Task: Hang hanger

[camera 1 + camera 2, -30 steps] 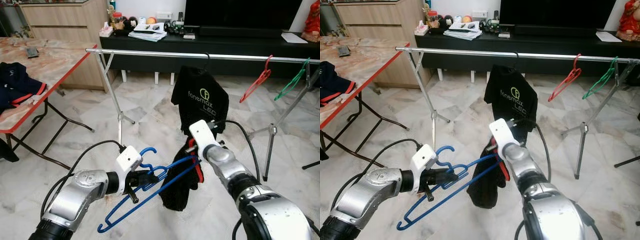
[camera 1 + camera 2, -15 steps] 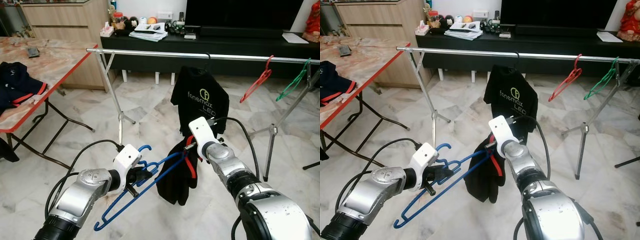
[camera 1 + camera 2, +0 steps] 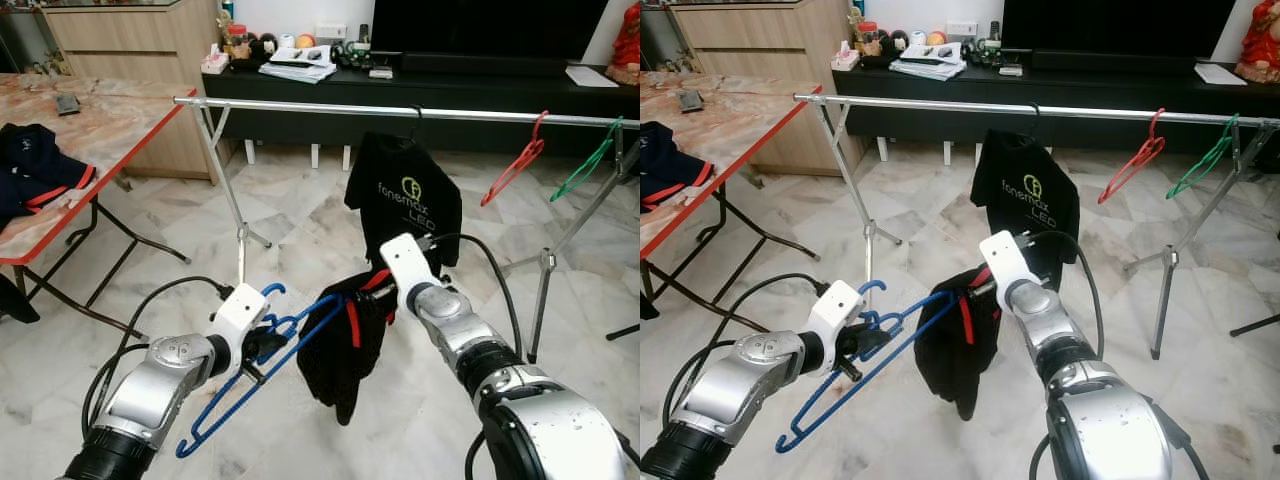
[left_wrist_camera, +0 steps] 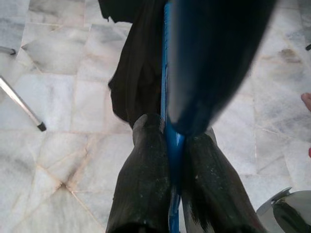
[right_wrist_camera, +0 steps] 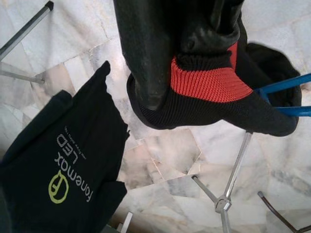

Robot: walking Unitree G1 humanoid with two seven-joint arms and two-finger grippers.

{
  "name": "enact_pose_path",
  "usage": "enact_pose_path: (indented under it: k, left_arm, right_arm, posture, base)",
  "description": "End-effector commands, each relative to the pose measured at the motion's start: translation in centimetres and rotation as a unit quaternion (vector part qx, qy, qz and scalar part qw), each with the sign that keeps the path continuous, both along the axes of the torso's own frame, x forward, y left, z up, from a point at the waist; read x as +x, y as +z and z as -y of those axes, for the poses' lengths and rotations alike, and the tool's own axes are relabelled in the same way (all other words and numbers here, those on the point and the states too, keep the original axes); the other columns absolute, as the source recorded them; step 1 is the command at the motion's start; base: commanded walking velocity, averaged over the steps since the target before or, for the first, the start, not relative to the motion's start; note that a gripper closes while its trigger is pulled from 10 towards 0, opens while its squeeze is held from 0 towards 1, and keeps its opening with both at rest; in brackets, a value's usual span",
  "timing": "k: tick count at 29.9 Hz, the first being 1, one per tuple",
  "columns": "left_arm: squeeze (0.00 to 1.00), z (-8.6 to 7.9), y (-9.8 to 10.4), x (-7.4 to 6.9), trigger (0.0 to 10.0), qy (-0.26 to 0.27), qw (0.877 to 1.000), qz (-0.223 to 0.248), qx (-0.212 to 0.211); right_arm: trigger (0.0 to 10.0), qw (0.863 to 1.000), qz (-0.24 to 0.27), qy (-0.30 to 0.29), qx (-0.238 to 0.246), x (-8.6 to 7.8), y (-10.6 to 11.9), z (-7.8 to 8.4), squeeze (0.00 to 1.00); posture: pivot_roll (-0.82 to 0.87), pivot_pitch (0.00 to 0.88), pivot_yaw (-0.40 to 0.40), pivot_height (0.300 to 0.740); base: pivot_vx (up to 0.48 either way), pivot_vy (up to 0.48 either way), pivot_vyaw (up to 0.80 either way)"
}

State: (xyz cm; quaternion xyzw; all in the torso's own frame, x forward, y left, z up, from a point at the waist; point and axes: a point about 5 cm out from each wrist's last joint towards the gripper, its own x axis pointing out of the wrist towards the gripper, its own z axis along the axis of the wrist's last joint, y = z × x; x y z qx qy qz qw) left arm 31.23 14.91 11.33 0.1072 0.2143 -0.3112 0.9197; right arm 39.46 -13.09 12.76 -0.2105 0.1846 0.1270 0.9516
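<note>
The left gripper [image 4: 167,145] is closed tight on the blue hanger [image 3: 262,375], pinching it near the hook. From there the hanger slants away toward the right gripper [image 3: 385,290], its far end inside a black garment with red trim [image 3: 340,350]. The right gripper's fingers [image 5: 146,58] clamp that garment at its red ribbed collar, and the cloth droops below. Beyond both grippers stands the metal clothes rail [image 3: 330,107], carrying a black printed T-shirt [image 3: 405,200], a red hanger [image 3: 512,172] and a green hanger [image 3: 587,162].
</note>
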Motion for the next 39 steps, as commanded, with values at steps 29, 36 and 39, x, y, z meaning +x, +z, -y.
enact_pose_path:
  k: [29, 36, 39]
  left_arm:
    - [0.0, 0.8, 1.5, -0.6, 10.0, -0.067, 0.996, 0.033, -0.044]
    - [0.0, -1.2, 0.4, -1.7, 10.0, -0.089, 0.996, -0.001, 0.017]
    - [0.0, -1.4, 0.2, -2.4, 10.0, -0.114, 0.993, -0.019, 0.015]
  right_arm:
    - [10.0, 0.993, -0.046, 0.06, -0.091, -1.1, -2.0, 1.8, 0.0]
    - [10.0, 0.989, -0.063, 0.063, -0.121, -1.5, -2.7, 3.0, 0.0]
    - [10.0, 0.989, -0.06, 0.054, -0.121, -1.5, -2.7, 3.3, 0.0]
  posture:
    - [0.09, 0.069, 0.008, 0.74]
    - [0.09, 0.072, 0.005, 0.74]
    - [0.09, 0.071, 0.004, 0.74]
  base:
    - [0.0, 0.0, 0.0]
    - [0.0, 0.0, 0.0]
    - [0.0, 0.0, 0.0]
